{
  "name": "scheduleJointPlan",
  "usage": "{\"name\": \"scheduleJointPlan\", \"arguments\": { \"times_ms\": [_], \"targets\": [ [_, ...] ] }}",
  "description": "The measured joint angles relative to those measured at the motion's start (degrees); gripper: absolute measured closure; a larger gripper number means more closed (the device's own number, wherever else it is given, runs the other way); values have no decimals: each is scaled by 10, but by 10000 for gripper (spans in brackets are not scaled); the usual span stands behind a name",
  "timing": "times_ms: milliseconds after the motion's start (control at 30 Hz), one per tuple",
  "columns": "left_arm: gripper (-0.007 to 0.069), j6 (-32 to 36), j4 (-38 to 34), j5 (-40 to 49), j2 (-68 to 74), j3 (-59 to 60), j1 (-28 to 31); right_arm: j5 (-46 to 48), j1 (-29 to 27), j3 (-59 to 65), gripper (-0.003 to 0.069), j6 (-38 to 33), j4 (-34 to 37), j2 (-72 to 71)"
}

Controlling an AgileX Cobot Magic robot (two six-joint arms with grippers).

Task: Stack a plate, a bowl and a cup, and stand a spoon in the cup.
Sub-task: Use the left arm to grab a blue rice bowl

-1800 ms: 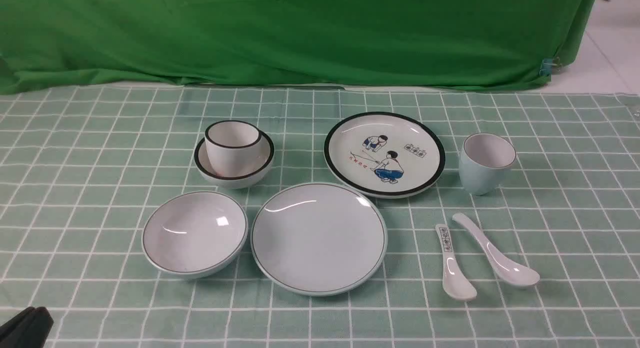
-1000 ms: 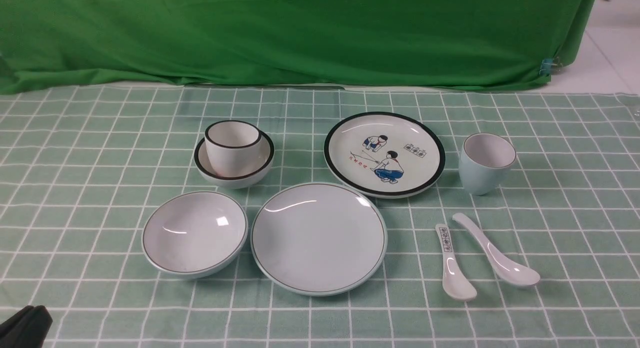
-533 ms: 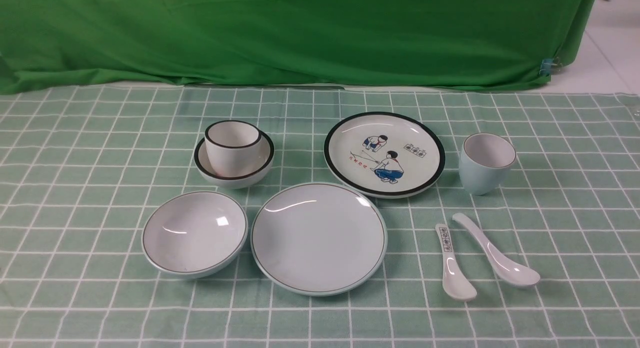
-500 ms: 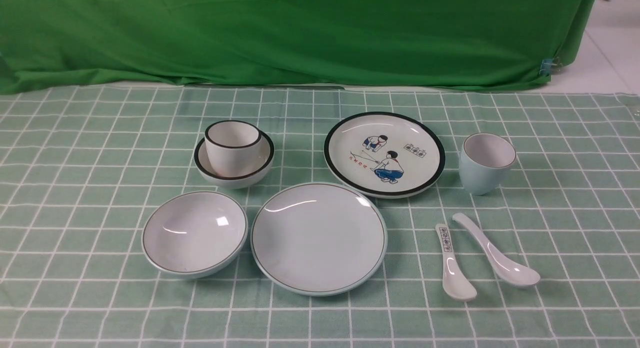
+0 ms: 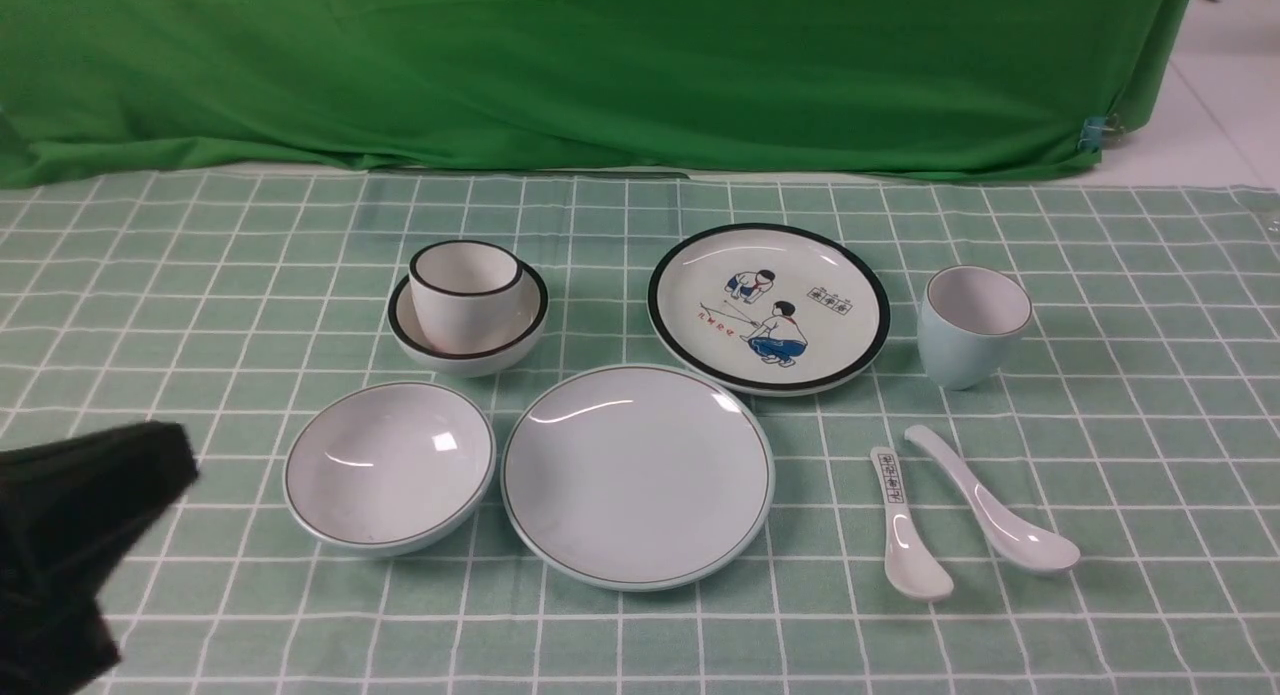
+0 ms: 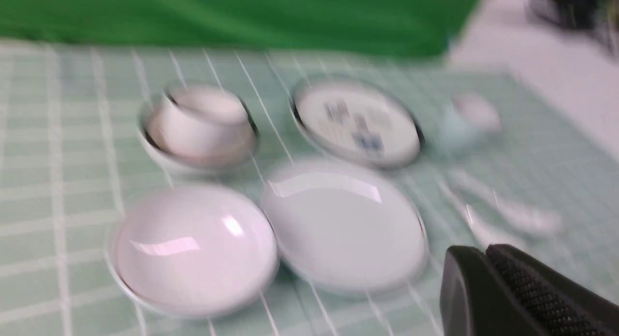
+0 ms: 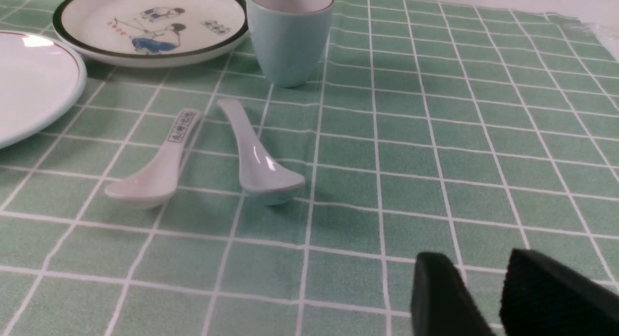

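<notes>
With your left gripper [image 6: 476, 251] empty and pressed together and your right gripper [image 7: 476, 258] slightly spread, part the left jaws before pinching the rim of the pale blue-white round ceramic bowl [image 5: 390, 465], toward the bench's [image 5: 1150, 635] left edge beside the plain plate [image 5: 640, 475].

Cup [image 5: 962, 347] — pale blue; cloth [image 5: 600, 75] — green

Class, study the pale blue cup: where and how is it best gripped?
Probably grip the upper wall of the cup, from above, one finger inside, one outside: it stands upright, mouth open, has no handle and narrows toward its base.
</notes>
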Motion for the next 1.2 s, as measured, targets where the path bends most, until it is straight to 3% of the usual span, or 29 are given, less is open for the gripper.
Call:
{"name": "scheduleJointPlan", "arguments": {
  "times_ms": [133, 333, 433, 500, 600, 933, 1100, 1200],
  "targets": [
    [607, 14, 29, 91, 135, -65, -63, -29, 0, 0, 418, 34, 22, 0],
    [607, 26, 57, 84, 253, -90, -117, -157, 0, 0, 418, 196, 69, 0],
    [607, 29, 78, 89, 309, -100, -140, -184, 0, 0, 419, 255, 72, 0],
    [607, 30, 99, 97, 341, -112, -155, -152, 5, -6, 435, 270, 73, 1],
    [607, 30, 124, 106, 368, -129, -169, -78, 25, -40, 462, 266, 73, 21],
    [606, 41, 254, 137, 523, -282, -181, 269, 226, -355, 478, 82, 43, 266],
    [549, 64, 293, 153, 586, -318, -181, 291, 271, -379, 466, 62, 21, 330],
    [477, 78, 295, 160, 603, -319, -181, 291, 276, -379, 461, 55, 15, 341]
  ]
}}
